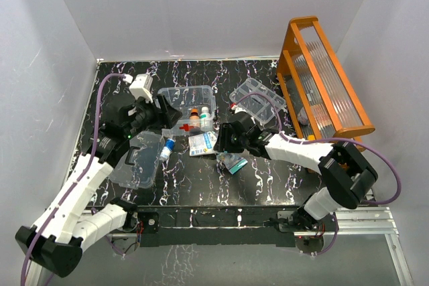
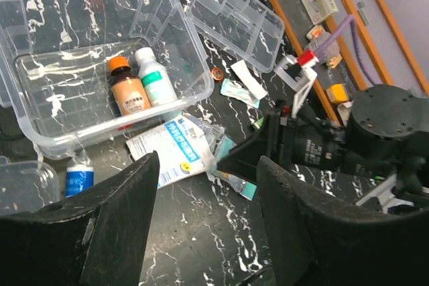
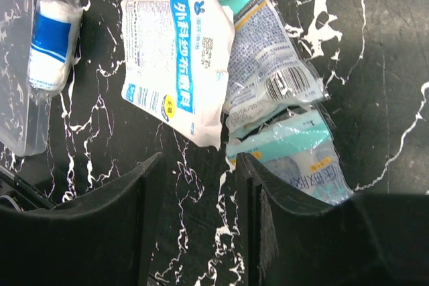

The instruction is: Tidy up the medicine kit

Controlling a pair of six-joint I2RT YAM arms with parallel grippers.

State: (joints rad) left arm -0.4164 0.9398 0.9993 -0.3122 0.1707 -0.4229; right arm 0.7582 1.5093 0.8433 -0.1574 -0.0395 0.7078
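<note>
Jaws apart L+R; med box [image 1: 177, 102] long axis runs L-R.

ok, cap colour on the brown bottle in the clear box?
Orange cap, clearest in the left wrist view.

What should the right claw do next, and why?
Probably close on the corner of the white packet. The right claw hovers open right at that corner, and the packet lies outside the clear box, where two bottles already stand.

box [image 1: 175, 92] left half free | packets [image 1: 201, 143] crowd its front | rack [image 1: 322, 78] probably blocks right
</note>
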